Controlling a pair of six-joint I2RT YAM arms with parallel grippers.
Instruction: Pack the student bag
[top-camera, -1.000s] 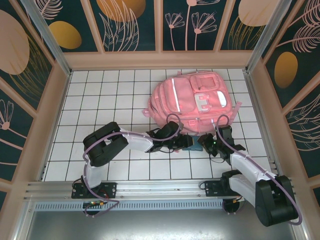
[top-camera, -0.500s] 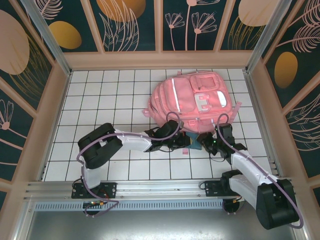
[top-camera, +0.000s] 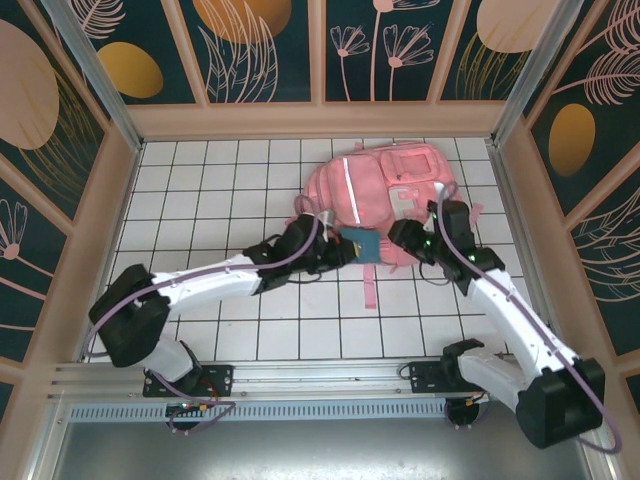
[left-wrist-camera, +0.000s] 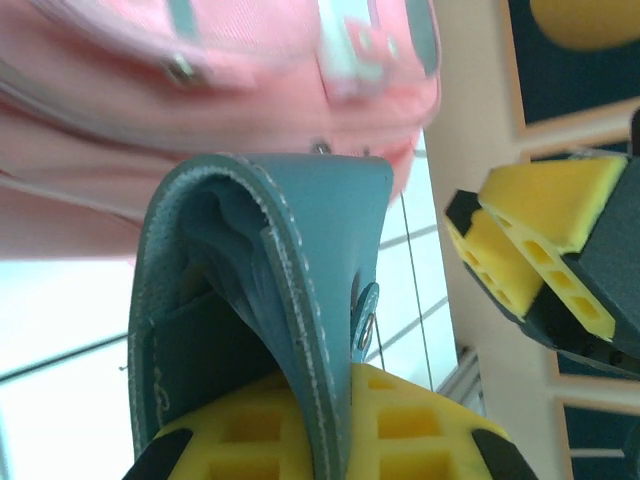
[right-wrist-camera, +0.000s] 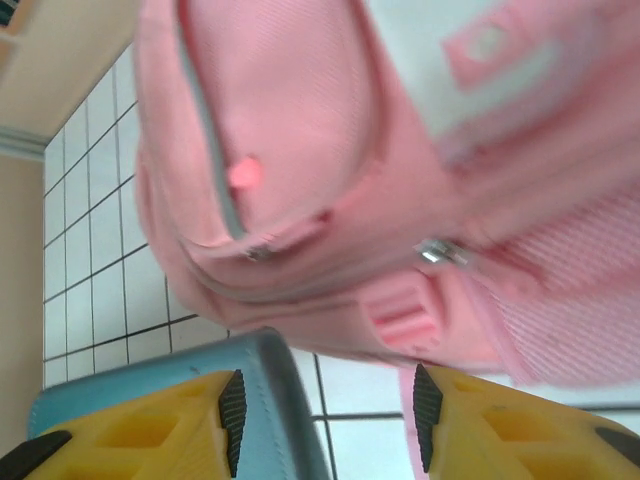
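Student bag (top-camera: 385, 195) is lying flat, front side up, toward the far right of the tiled table (top-camera: 200, 190), one pink strap (top-camera: 369, 288) trailing toward the arms.

Left gripper (top-camera: 343, 250) is reaching to the bag's near edge, its yellow fingers pinching a teal stitched pouch (top-camera: 360, 243) by one end. The pouch is hanging just beside the bag, outside it.

Right gripper (top-camera: 398, 235) is hovering at the same edge, fingers (right-wrist-camera: 480, 420) standing apart with nothing between them. A zipper pull (right-wrist-camera: 438, 252) is showing just beyond them.

Progress, judged: early. The pouch is in hand but not in the bag. No open compartment mouth is showing, and the seams in the right wrist view look zipped. Remaining: opening a compartment, feeding the pouch in, closing up.
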